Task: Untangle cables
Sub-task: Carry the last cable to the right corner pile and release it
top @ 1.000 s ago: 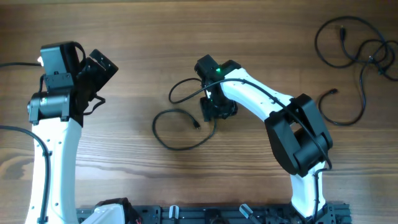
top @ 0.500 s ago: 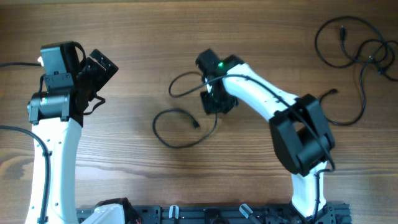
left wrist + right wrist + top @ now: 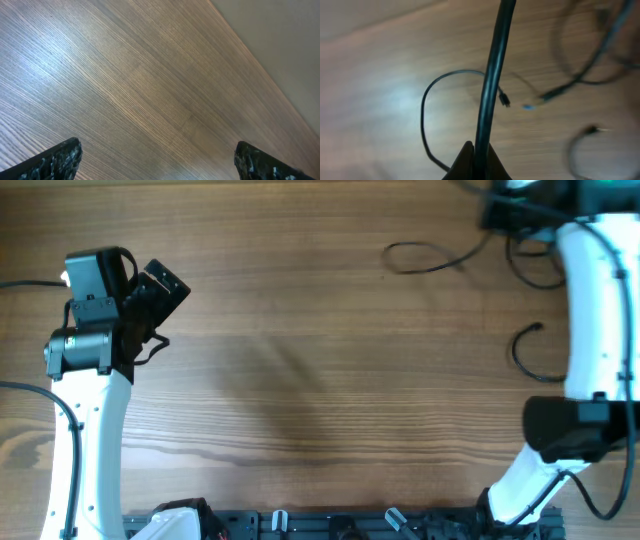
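Observation:
My right gripper (image 3: 497, 216) is at the far right corner of the table, shut on a thin black cable. The cable runs up between the fingers in the right wrist view (image 3: 492, 75); the fingertips (image 3: 479, 156) pinch it. Its free part hangs left as a loop (image 3: 420, 258) in the air above the wood, ending in a small plug (image 3: 505, 100). Another cable (image 3: 517, 350) lies curled near the right arm. More cables (image 3: 580, 75) show blurred at the right, partly hidden by the arm. My left gripper (image 3: 160, 288) is open and empty at the far left, fingers (image 3: 160, 160) wide over bare wood.
The right arm's white link (image 3: 590, 310) stretches along the right side of the table. The table's far edge (image 3: 240, 45) shows in the left wrist view. A black rail (image 3: 330, 525) runs along the front edge.
My right arm swung from the table's middle to the far right corner, dragging the held cable with it. The loops that lay in the middle are gone. The left arm has not moved.

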